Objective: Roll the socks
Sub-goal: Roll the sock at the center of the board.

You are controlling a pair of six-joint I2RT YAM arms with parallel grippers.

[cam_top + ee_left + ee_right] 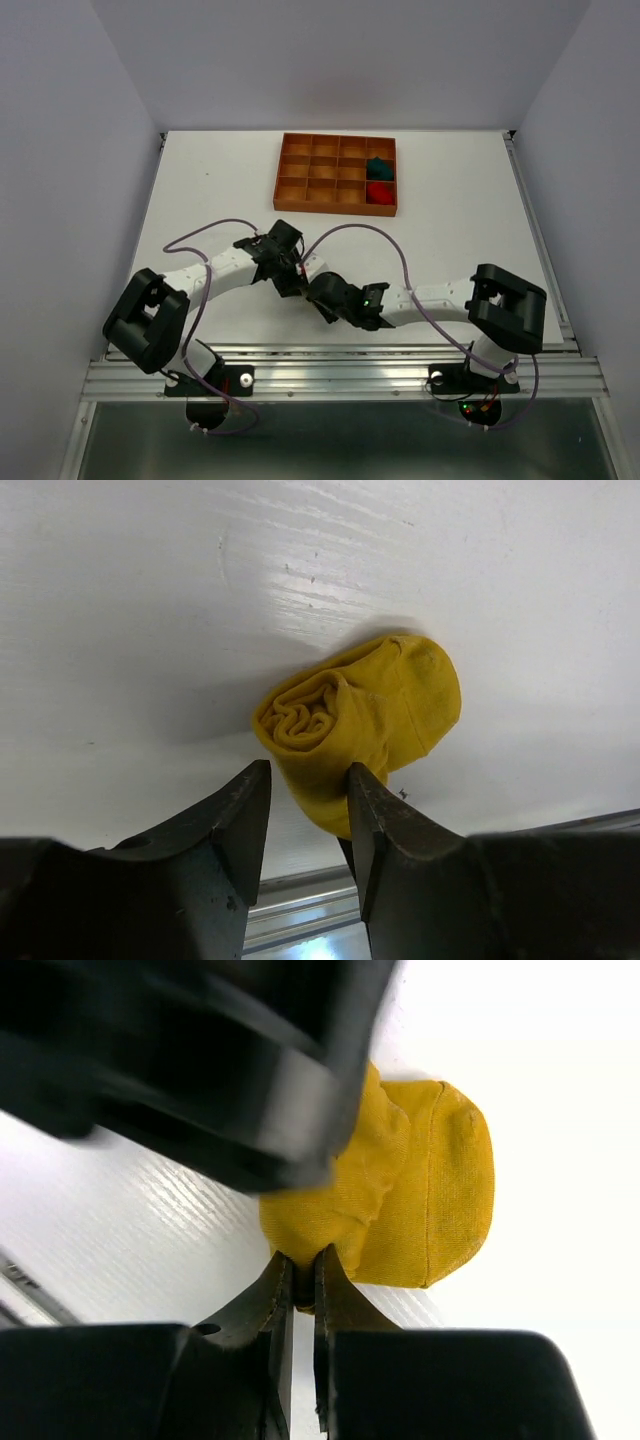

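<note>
You are looking first at the left gripper (307, 780), which is hanging low over the white worktop (150, 600), close to the near edge. Its jaws are standing apart in the released state. The left jaw is touching nothing, and the right jaw is lying against the lower end of the task item.

That item is the yellow fabric sock rolled into a small bundle (380, 705). It is resting on the worktop just beyond the left jaws, with its spiral end facing the left wrist camera and its rounded flat end pointing to the right. In the top view you are not seeing it, because both arms are meeting over it in the middle of the worktop.

Moving right, you are looking at the right gripper (300, 1265). Its jaws are clenched, with only a thin slit between them, and they are pinching the near edge of the yellow sock.

Farther back and to the right, the orange-brown compartmented tray (297, 165) is sitting well apart from both grippers. Its rightmost column is holding two bundles. The red sock bundle (379, 192) is lying in the nearest compartment, and the dark teal-green sock bundle (378, 167) is lying directly behind it.
</note>
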